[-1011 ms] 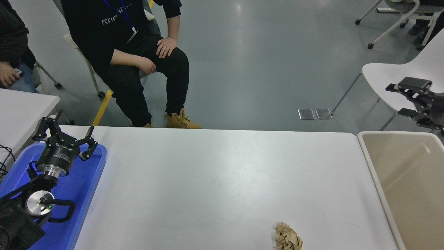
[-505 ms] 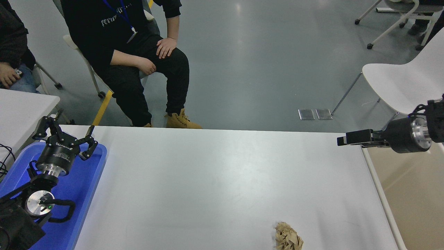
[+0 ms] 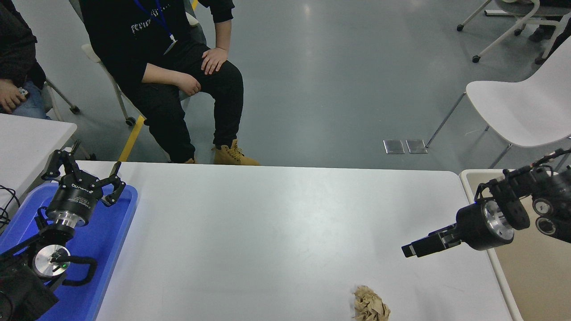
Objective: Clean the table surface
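We judged that our right end effector (image 3: 408, 250), fingers spread and empty above the bench (image 3: 276, 223) near its right edge, might shove the crumpled brown paper (image 3: 370, 305) — lying at the near edge — off the bench.

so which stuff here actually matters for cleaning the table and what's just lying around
Part of the job:
- table surface
- crumpled brown paper at its near edge
- beige bin off the table's right end
- right gripper, over the table near the paper

Just there:
- blue tray under the parked left gripper
- white chair
- seated person
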### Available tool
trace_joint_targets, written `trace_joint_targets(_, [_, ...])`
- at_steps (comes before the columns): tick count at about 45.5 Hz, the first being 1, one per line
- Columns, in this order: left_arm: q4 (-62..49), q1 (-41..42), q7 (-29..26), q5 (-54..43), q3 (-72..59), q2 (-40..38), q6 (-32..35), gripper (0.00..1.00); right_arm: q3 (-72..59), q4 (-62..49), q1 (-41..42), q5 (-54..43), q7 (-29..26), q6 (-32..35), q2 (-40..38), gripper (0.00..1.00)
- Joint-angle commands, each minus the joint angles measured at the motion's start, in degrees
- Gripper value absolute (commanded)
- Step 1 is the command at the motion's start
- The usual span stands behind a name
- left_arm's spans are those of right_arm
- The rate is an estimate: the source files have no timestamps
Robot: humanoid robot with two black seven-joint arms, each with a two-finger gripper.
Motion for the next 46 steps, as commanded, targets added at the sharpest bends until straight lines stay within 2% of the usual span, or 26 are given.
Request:
trace_joint_targets(1, [0.0,0.0,0.0,0.0,-0.07,0.05,0.0,1.0,-0.39,0.48,-3.91,-0.81,-0.2,-4.79,4.96,0.98])
trace_joint_targets(10, [0.0,0.0,0.0,0.0,-0.07,0.05,0.0,1.0,-0.57,-2.95,-8.3,-2.66,-0.29,-5.85,8.83,0.98])
trace_joint_targets(26, [0.0,0.0,0.0,0.0,0.02,-0.03,0.0,1.0,0.57,-6.91,-14.46,-4.33,-0.29,-6.11,10.06,0.98])
trace_joint_targets(46, [0.0,0.0,0.0,0.0,-0.07,0.05,0.0,1.0,2.95,-8.84,-18.24,-4.59,-0.29,-7.34,12.96,0.98])
